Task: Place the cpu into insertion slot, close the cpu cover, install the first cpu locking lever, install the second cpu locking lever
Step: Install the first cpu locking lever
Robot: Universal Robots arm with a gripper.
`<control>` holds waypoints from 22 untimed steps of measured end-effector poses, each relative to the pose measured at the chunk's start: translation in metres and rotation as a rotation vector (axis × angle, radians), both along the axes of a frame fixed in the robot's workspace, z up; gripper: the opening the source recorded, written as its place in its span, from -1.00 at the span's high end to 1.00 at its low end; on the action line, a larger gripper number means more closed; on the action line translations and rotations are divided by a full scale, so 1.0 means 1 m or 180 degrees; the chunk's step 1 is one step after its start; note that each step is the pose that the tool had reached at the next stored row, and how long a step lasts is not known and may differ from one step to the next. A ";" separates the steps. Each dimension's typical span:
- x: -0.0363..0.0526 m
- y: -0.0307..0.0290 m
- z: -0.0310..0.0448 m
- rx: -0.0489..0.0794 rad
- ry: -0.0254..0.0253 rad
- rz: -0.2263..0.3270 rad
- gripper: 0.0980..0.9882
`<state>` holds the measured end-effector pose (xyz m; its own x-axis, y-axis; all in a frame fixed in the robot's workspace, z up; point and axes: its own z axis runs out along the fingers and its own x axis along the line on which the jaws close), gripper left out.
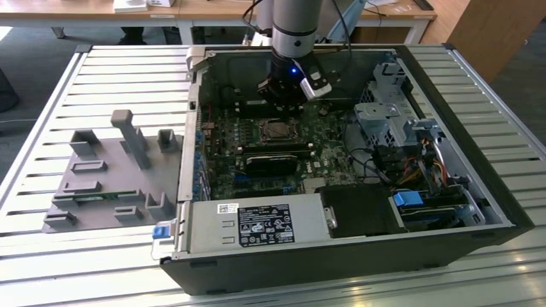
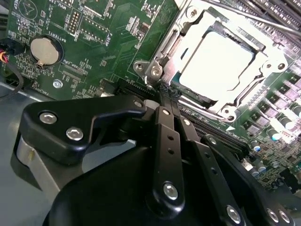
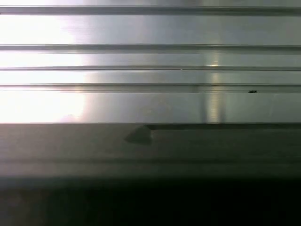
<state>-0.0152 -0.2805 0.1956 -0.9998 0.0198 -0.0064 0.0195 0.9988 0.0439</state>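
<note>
Slatted metal table [image 1: 111,70] carries an open computer case [image 1: 341,256], its motherboard [image 1: 230,137] inside. At the board's 12 o'clock, the gripper [image 2: 164,89] hangs with fingers pressed together, holding nothing. The cpu [image 2: 217,61] lies pale in its socket, the cpu cover [image 2: 188,35] closed around it.

Exterior view: taken from above and off the arm, looking steeply down into the open computer case [image 1: 341,166] lying on a slatted metal table [image 1: 128,70], with only the arm's lower end and gripper in frame. Second wrist view: close and oblique, looking past the gripper [image 2: 165,92] onto the green motherboard [image 2: 108,42] and its processor socket [image 2: 221,66], the same socket [image 1: 277,131] seen mid-case in the exterior view. First wrist view: very near, facing ribbed metal bands [image 3: 150,70].
</note>
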 end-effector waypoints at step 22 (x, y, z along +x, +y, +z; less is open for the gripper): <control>0.0006 -0.0012 0.0159 0.0000 0.0001 0.0000 0.96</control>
<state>-0.0146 -0.2817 0.2116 -0.9998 0.0198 -0.0060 0.0195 0.9989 0.0438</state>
